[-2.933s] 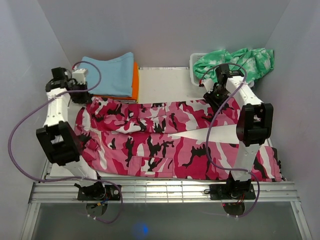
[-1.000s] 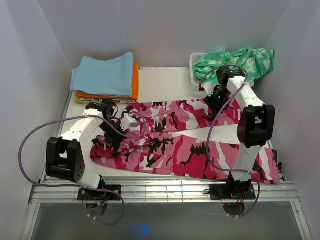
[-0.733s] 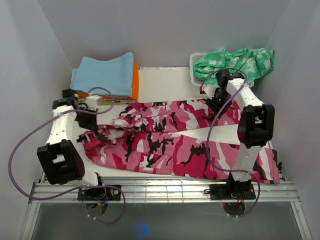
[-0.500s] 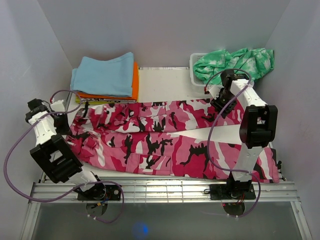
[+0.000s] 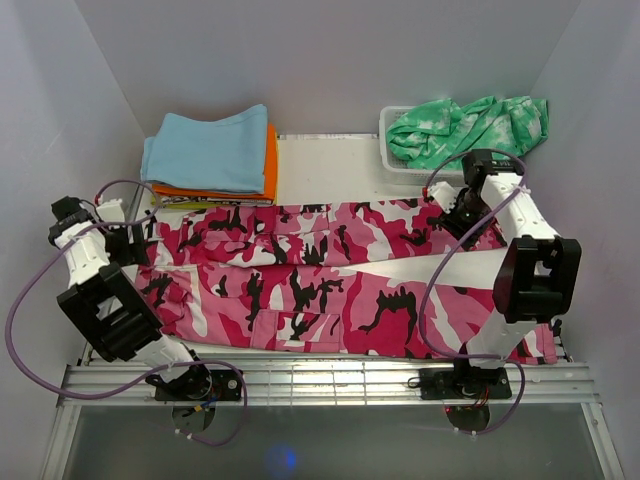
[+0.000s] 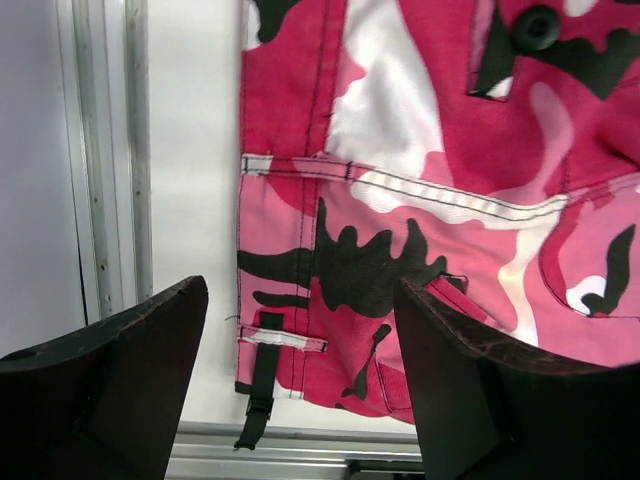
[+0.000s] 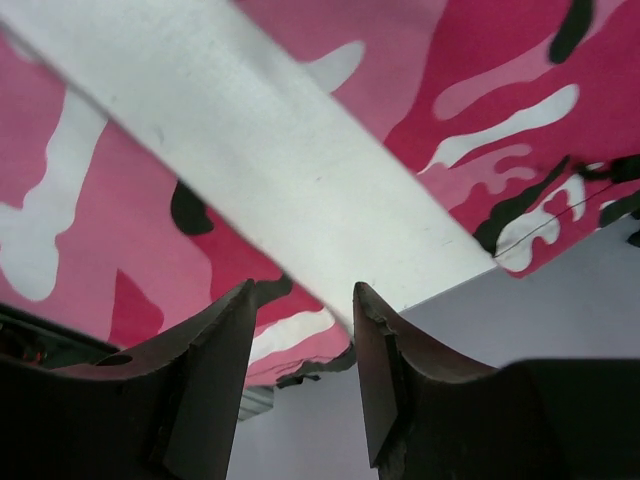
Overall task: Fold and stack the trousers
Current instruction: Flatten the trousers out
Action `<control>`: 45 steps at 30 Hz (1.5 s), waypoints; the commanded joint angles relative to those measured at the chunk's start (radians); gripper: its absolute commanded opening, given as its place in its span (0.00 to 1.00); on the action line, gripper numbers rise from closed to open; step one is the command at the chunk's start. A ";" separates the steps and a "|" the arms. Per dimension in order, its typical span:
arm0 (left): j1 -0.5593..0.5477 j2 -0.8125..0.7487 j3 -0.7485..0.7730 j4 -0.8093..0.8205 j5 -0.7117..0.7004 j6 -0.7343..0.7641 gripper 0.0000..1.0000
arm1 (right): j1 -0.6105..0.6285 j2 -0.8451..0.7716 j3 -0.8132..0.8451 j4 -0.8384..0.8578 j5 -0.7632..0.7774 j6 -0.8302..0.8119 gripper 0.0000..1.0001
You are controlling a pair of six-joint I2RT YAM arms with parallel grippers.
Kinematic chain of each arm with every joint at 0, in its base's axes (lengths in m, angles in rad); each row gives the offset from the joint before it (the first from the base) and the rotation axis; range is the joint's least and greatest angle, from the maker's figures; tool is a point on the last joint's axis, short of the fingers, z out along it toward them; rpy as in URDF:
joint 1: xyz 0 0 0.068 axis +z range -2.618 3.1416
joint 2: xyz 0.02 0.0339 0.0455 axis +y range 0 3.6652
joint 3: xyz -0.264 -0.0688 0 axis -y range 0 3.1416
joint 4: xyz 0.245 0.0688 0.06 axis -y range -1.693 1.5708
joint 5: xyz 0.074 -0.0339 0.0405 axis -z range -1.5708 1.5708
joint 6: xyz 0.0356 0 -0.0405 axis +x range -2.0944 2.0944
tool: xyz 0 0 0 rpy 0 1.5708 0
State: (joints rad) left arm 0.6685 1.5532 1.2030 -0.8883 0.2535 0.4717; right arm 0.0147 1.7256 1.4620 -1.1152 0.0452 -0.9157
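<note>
The pink camouflage trousers (image 5: 330, 280) lie spread flat across the table, waist to the left, legs running right with a wedge of bare table (image 5: 450, 268) between them. My left gripper (image 5: 138, 240) hovers over the waist end, open and holding nothing. From the left wrist camera I see the waistband corner (image 6: 330, 290) and a black belt loop (image 6: 262, 385) lying between the left gripper's (image 6: 300, 350) wide jaws. My right gripper (image 5: 455, 208) hangs over the far leg near the hem, open. Its jaws (image 7: 300, 310) frame the trousers (image 7: 110, 210) and bare table, with nothing held.
A folded stack (image 5: 210, 150), light blue over orange and yellow, sits at the back left. A green-and-white tie-dye garment (image 5: 470, 125) fills a clear bin (image 5: 392, 155) at the back right. Pale walls close both sides; a metal rail (image 5: 320, 380) runs along the front.
My left gripper swung out to the left edge with the waist end, spread the bunched cloth flat, then opened and let go. The right gripper shifted slightly right.
</note>
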 commanded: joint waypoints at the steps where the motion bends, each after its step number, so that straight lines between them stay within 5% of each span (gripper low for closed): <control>1: -0.027 -0.058 0.029 -0.075 0.101 0.074 0.80 | -0.042 -0.079 -0.095 -0.098 -0.019 -0.109 0.49; 8: -0.162 -0.073 -0.120 -0.173 0.092 0.196 0.58 | -0.145 -0.144 -0.280 -0.135 0.027 -0.222 0.48; 14: -0.190 -0.029 -0.253 -0.110 -0.026 0.145 0.43 | -0.148 -0.146 -0.448 0.049 0.082 -0.197 0.47; 28: -0.030 0.146 -0.099 -0.038 -0.227 0.134 0.28 | 0.036 0.095 -0.279 0.275 0.053 -0.002 0.42; 34: -0.026 0.136 -0.011 -0.083 -0.217 0.142 0.27 | 0.079 0.114 -0.051 0.154 -0.072 0.031 0.41; 40: -0.047 0.067 0.055 -0.167 -0.031 0.177 0.45 | 0.071 0.156 0.181 0.098 -0.107 0.031 0.42; 45: -0.130 0.002 0.036 -0.150 0.004 0.144 0.48 | 0.065 0.320 0.287 0.080 -0.050 0.075 0.42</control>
State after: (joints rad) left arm 0.5838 1.6302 1.2205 -1.0248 0.1741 0.6228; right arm 0.0887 1.9293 1.7199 -0.9844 -0.0208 -0.8810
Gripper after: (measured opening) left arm 0.476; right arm 0.420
